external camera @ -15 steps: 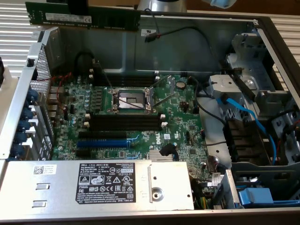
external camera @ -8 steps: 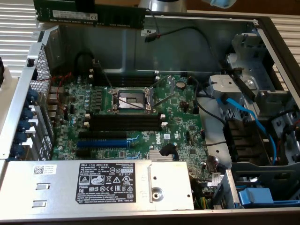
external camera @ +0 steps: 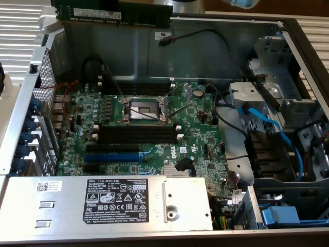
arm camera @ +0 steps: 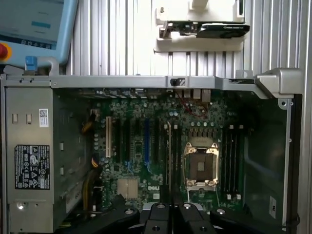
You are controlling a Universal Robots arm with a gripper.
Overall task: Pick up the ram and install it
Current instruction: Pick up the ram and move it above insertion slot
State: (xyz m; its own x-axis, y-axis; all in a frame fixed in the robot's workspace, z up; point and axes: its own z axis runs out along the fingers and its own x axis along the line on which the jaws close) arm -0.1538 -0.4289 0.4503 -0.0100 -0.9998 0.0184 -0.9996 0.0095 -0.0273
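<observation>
Grips the ram in the claw, both black fingers drawn close on the thin board with only a sliver of gap between them. Holds the dark green stick level and lengthwise, black chips and pale label on its face, high above the open computer case and touching nothing inside it. Hangs over the green motherboard, well below the claw. Lines up, in the wrist view, with a bank of black memory slots beneath the fingertips, white clips at their ends. Has the open CPU socket just to one side of that line, and a second bank of black slots beyond the socket. Has the blue expansion slot on the claw's other side, a little farther out, and past it the grey power supply with its black label, at the end of the case. Sits well apart from the blue cable near the drive bay.
</observation>
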